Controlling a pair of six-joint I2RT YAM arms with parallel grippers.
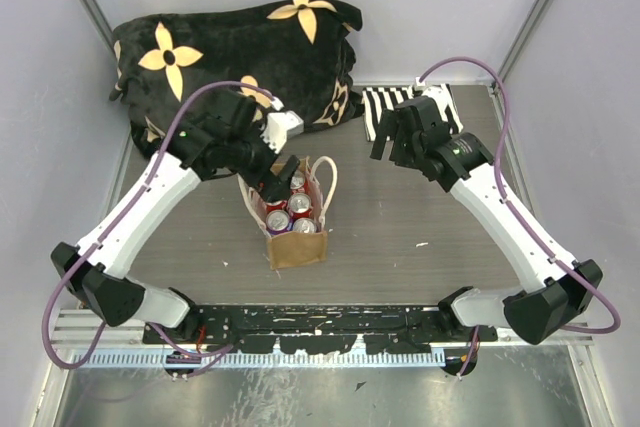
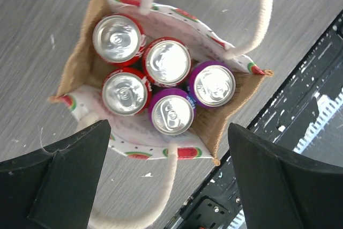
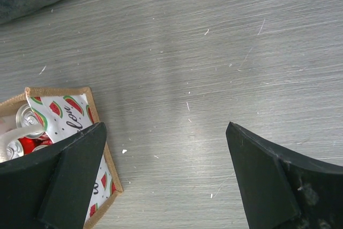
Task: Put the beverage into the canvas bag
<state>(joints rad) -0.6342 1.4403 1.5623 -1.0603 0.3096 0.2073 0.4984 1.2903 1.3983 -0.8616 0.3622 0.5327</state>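
Directly beneath our left gripper [image 2: 167, 131], the canvas bag [image 2: 79, 71] stands upright on the grey table [image 3: 225, 52], packed with three red cans [image 2: 166, 61] and two purple cans [image 2: 213, 84], tops up. We hold the left jaws spread wide above them, gripping nothing. Off to the right, well apart from the bag, our right gripper [image 1: 395, 142] hovers near the striped cloth [image 1: 385, 107], likewise wide open and empty.
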